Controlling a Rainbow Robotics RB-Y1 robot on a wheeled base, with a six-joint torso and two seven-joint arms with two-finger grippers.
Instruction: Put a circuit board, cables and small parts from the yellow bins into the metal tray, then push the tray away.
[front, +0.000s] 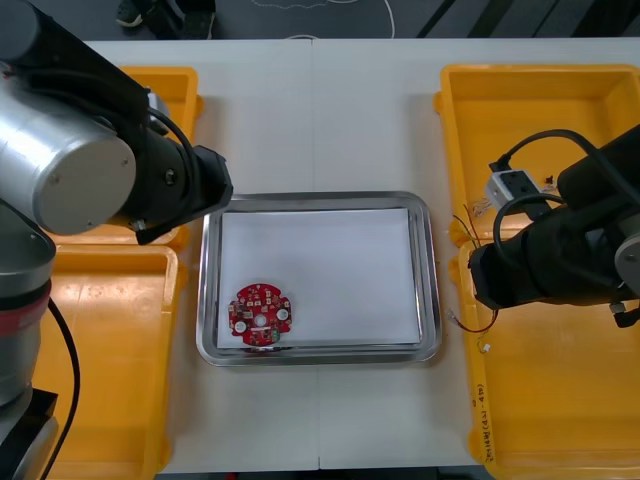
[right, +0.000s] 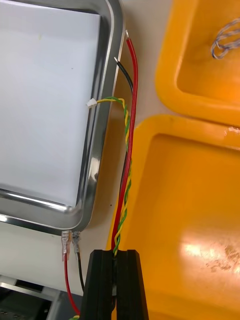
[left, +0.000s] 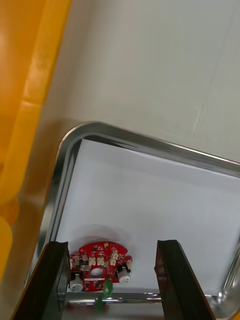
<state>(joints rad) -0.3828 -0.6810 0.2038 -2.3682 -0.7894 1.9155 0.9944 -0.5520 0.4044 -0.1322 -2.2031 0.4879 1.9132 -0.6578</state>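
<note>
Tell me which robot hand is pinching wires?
The right gripper, beside the metal tray, is shut on the red and yellow cables. The left gripper stands open at the tray's left side, gripping nothing.

Silver left arm (front: 70, 180), silver right arm (front: 560, 260) (cables looping), black fingers (left: 54, 280).

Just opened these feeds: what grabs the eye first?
A red circuit board lies in the near left corner of the metal tray, the open left gripper by its far left corner. The right gripper is shut on a red and yellow cable along the outside of the tray's right rim.
</note>
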